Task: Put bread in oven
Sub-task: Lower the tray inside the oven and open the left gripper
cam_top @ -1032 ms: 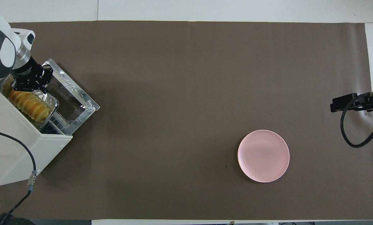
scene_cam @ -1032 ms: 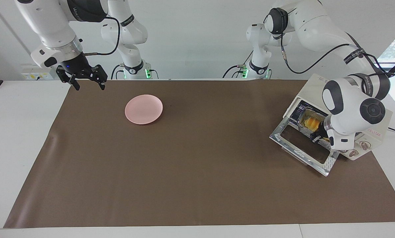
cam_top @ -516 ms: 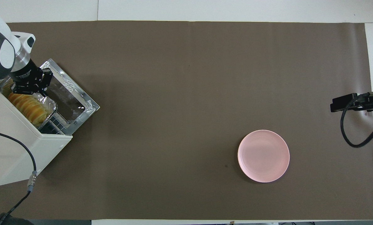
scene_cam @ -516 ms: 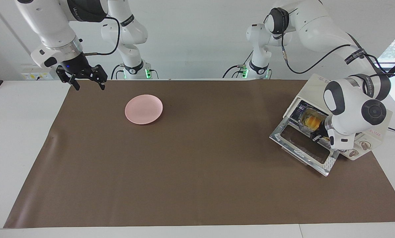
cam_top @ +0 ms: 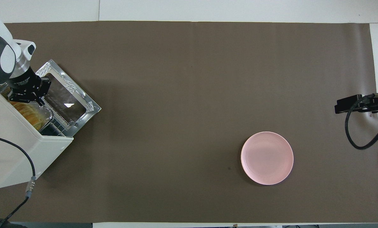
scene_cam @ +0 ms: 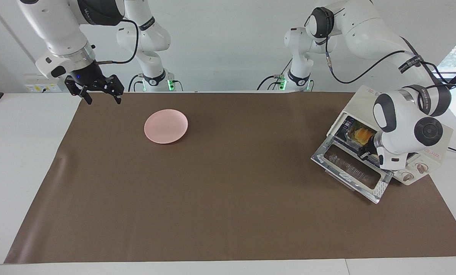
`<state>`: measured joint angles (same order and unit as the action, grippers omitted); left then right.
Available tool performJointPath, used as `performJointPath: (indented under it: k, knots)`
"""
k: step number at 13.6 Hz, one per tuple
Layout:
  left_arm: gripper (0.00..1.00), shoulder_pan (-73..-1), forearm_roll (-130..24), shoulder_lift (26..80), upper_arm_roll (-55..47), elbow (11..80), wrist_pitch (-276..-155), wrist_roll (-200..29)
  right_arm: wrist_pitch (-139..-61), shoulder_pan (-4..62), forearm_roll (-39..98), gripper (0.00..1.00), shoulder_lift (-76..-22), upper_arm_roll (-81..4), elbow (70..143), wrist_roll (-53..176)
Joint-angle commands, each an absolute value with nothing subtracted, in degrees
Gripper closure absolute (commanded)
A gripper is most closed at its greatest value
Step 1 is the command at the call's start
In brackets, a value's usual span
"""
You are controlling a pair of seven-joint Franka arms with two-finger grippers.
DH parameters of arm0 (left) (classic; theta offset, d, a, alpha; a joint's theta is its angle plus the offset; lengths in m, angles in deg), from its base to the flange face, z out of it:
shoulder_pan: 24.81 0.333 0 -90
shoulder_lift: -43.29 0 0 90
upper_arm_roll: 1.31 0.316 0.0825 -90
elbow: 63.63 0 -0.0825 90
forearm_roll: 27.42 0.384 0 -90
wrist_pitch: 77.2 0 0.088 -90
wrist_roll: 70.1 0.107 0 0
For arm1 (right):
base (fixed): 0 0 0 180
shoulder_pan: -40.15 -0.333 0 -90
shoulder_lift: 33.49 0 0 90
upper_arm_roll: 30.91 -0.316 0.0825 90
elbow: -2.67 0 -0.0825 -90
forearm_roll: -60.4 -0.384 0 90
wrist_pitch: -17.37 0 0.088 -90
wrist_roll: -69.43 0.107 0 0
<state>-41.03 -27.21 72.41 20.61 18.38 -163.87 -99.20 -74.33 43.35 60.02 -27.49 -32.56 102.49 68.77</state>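
The bread (cam_top: 30, 113) lay in a crinkled foil tray (cam_top: 46, 111) inside the oven (scene_cam: 422, 126), on the wire rack (cam_top: 57, 126) — most of the loaf sat under the oven's roof, with only its golden ridged edge showing at the mouth of the cavity. The cream-white toaster oven stood at the left arm's end of the table, turned at an angle, and its glass door (scene_cam: 352, 170) hung open and dropped down onto the brown mat (scene_cam: 228, 198). Two round knobs (scene_cam: 407, 176) showed on its front panel beside the door.

The left gripper (cam_top: 27, 95) was at the oven's mouth, over the hinge end of the door and right at the rim of the foil tray. Its fingers pointed into the opening, but whether they were apart or closed on the tray's edge could not be told.

The round pink plate (scene_cam: 166, 126) lay bare on the mat, well apart from the oven, toward the right arm's end. The right gripper (scene_cam: 100, 94) waited in the air over the middle of the mat's right edge — its fingers spread apart, holding nothing.
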Motion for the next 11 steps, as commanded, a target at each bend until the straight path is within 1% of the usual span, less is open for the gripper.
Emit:
performJointPath:
  k: [1,4,5,6,7,11]
  knots:
    - [1.0,-41.77,-25.57,69.57,20.75,22.06,-164.04,-98.75,-73.86,43.58,60.66,0.0,-26.64,-32.67,103.22,68.03]
    - [1.0,-41.86,-25.66,69.48,20.66,22.23,-164.39,-98.49,-73.86,43.58,60.66,0.0,-26.64,-32.76,103.22,68.03]
    - [0.81,-41.77,-25.66,69.48,20.66,22.15,-164.47,-98.49,-73.86,43.58,60.58,0.0,-26.64,-32.76,103.22,68.03]
    - [0.3,-41.77,-25.66,69.48,20.66,22.15,-164.56,-98.49,-73.86,43.58,60.66,0.0,-26.64,-32.76,103.22,68.03]
    - [0.0,-41.95,-25.66,69.48,20.66,22.06,-164.65,-98.58,-73.86,43.58,60.66,0.0,-26.64,-32.67,103.22,68.03]
    - [0.0,-42.38,-25.66,69.57,20.49,21.45,-165.35,-98.4,-73.86,43.58,60.66,0.0,-26.64,-32.67,103.22,68.03]
